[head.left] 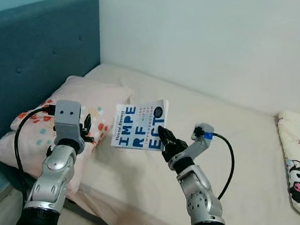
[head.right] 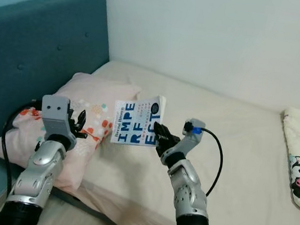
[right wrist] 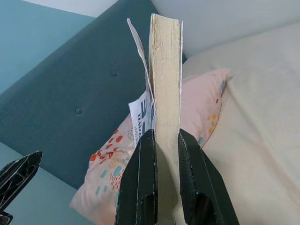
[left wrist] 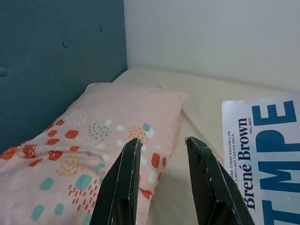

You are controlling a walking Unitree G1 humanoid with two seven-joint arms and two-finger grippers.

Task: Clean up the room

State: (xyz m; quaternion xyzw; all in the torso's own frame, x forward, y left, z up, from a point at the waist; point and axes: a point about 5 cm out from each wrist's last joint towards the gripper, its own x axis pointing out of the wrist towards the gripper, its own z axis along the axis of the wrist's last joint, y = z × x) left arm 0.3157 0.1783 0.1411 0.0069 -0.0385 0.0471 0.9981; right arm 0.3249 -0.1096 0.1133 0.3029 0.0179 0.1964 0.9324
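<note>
"Brené Brown" and large blue "IMPERFECT" letters on the white book (head.left: 139,125) cover

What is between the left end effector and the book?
Nothing solid: a bare gap over the cream sheet separates the open left end effector from the book, with the pillow below, seen in the left wrist view.

- Paperback book (head.left: 140,126): glossy white cover with blue print; matt, yellowed, slightly rough page edges.
- Pillow (head.left: 58,114): soft pink cloth, matt, printed with spots.
- Headboard (head.left: 35,57): teal woven fabric, button-tufted.
- Bedsheet (head.left: 203,118): cream cloth, matt, lightly creased.
- Right gripper (right wrist: 164,173): smooth black plastic fingers with slight sheen.
- Arms: brushed silver metal.
</note>
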